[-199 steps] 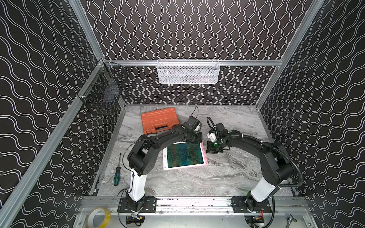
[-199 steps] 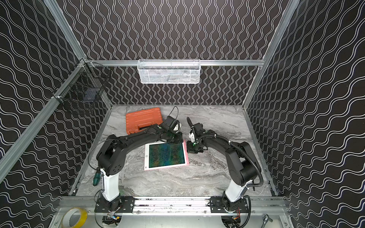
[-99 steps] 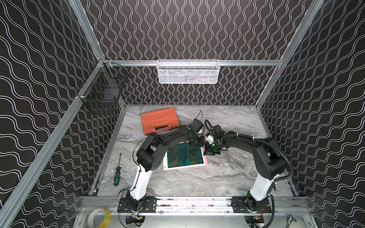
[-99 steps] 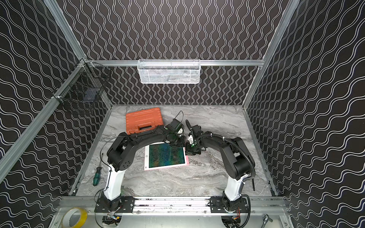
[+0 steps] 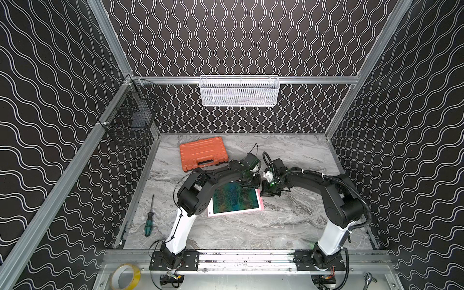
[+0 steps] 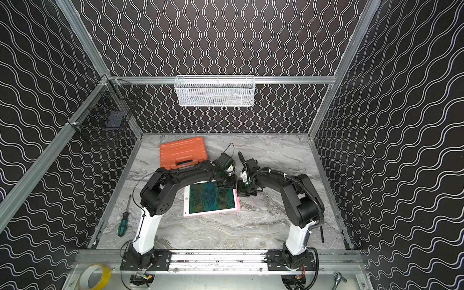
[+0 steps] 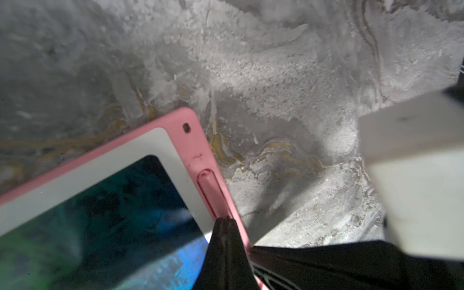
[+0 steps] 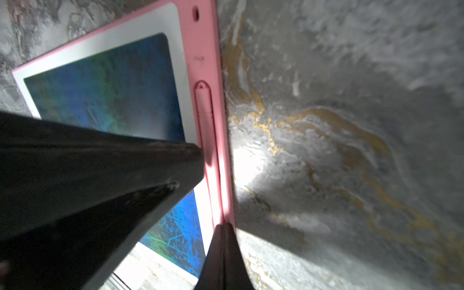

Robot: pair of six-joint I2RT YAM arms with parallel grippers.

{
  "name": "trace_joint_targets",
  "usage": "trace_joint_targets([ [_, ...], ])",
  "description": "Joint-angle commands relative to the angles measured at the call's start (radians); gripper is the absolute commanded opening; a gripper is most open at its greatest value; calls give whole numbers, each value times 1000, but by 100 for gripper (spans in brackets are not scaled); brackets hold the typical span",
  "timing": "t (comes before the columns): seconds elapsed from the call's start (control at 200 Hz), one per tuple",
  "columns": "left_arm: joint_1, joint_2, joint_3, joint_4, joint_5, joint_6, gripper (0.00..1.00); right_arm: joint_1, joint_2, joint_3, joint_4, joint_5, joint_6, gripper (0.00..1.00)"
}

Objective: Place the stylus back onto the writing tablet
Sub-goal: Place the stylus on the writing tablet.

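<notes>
Flat rectangular writing tablet [image 5: 236,202] [image 6: 211,199], white-and-pink frame, dark screen with green-blue scribbles: lies flat near the middle of the grey marble-patterned tabletop [image 5: 251,231]. Thin straight pink plastic stylus [image 7: 213,193] [image 8: 208,120]: lies in the long groove of the tablet's pink side strip, on the side facing the tabletop's right edge; in both top views it is too small to make out. Left gripper [image 5: 249,184] [image 7: 225,221], black: jaws pressed together with nothing between them, tip resting on the stylus in its groove, near the tablet's back right corner. Right gripper [image 5: 267,193] [image 8: 224,226], black: jaws likewise closed and empty, tip down on the same pink strip at the groove, just beside the left gripper. Ribbed orange plastic case with a handle [image 5: 203,153]: toward the back left of the tabletop, apart from the tablet. Green-and-black-handled screwdriver [image 5: 149,223]: near the left edge, toward the front. Yellow tape roll [image 5: 125,276]: on the metal frame beyond the front left corner. White mesh basket [image 5: 238,91]: hung on the back rail. Black wire basket [image 5: 133,120]: hung on the left rail
</notes>
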Motion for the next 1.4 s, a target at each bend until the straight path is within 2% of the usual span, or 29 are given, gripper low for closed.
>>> trace_joint_targets([
  [0.0,-1,8,0,32,6,1,0,-1,5,-3,8,11,5,0],
  [0.47,-1,23,-18,20,-27,1,0,-5,45,-15,0,67,-5,0],
  [0.801,1,-55,-37,53,-3,7,0,-6,72,-15,-24,132,-15,0],
  [1.056,6,-8,69,-29,-35,25,0,-6,72,-25,-31,157,-9,0],
  [1.251,12,3,12,0,-48,4,0,-6,66,-32,-50,202,-9,0],
  [1.396,13,23,-3,5,-42,4,0,-4,20,-8,-43,170,-27,0],
])
